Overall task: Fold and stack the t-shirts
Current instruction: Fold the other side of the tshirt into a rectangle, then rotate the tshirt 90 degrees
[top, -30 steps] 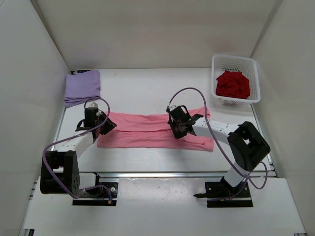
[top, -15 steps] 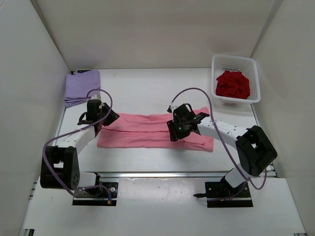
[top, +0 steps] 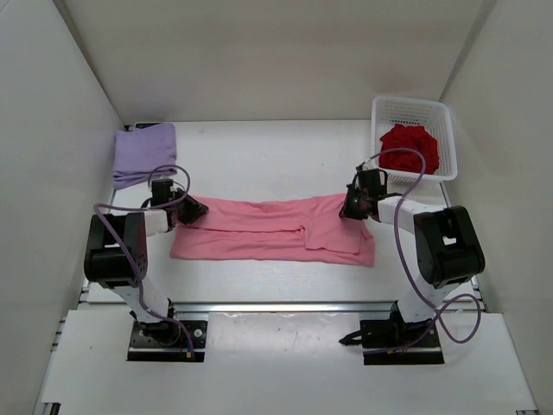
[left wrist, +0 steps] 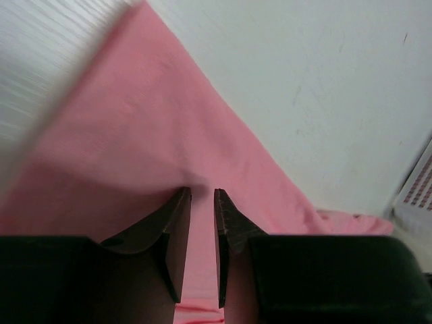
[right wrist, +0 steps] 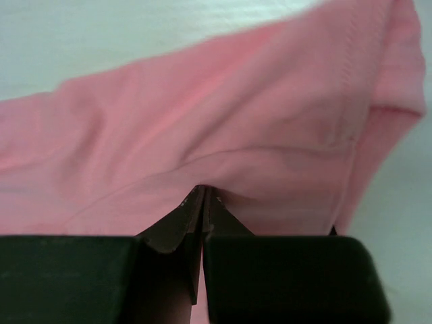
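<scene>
Pink t-shirt point(top: 259, 244) not pinched: left gripper point(left wrist: 202, 193) narrowly open, right gripper point(right wrist: 204, 190) fully closed.

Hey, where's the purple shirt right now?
In the top view, the lavender shirt lies folded at the table's far left corner, apart from the pink shirt, just beyond the left pincer.

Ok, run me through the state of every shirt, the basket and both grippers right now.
pink t-shirt: lying on the table, folded lengthwise into a strip
lavender t-shirt: folded, at the far left corner
dark red t-shirt: crumpled, inside the basket
basket: upright, holding only that shirt
left gripper: slightly open and empty, over the pink t-shirt's left end
right gripper: shut and empty, over its right end
</scene>
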Available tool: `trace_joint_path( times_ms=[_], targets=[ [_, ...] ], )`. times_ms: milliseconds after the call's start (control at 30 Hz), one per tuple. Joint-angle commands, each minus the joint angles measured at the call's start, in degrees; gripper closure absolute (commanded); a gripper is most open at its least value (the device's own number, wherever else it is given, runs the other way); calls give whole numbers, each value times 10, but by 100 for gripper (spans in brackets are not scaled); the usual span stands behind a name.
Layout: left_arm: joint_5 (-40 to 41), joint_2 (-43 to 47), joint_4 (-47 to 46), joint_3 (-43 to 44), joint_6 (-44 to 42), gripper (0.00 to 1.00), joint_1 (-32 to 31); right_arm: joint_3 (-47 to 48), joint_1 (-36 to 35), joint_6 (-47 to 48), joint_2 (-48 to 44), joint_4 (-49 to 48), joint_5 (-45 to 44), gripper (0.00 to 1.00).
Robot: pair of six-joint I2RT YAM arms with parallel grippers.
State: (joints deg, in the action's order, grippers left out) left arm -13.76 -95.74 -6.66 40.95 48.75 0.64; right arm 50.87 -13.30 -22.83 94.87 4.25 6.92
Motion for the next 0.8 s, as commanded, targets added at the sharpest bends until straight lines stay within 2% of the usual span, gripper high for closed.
trace_joint_path(
  times_ms=[0,167,333,433,533,600,767],
  targets=[
    [-25,-1,-32,-24,36,69,48,-19,27,-27,10,-29,-31,100],
    [-34,27,-25,-78,49,68,84,-45,34,-39,13,-9,-50,100],
    [-4,106,5,-112,35,68,98,-59,28,-46,19,-6,-54,100],
    [7,143,14,-100,21,62,103,-33,11,-36,16,12,-50,99],
    [20,165,37,-23,-9,55,66,26,-17,-13,1,54,-67,100],
    [31,171,48,21,-29,51,35,47,-25,-13,-16,64,-80,97],
    [29,184,67,77,-84,50,-58,6,-61,-17,-41,58,-88,92]
  ],
)
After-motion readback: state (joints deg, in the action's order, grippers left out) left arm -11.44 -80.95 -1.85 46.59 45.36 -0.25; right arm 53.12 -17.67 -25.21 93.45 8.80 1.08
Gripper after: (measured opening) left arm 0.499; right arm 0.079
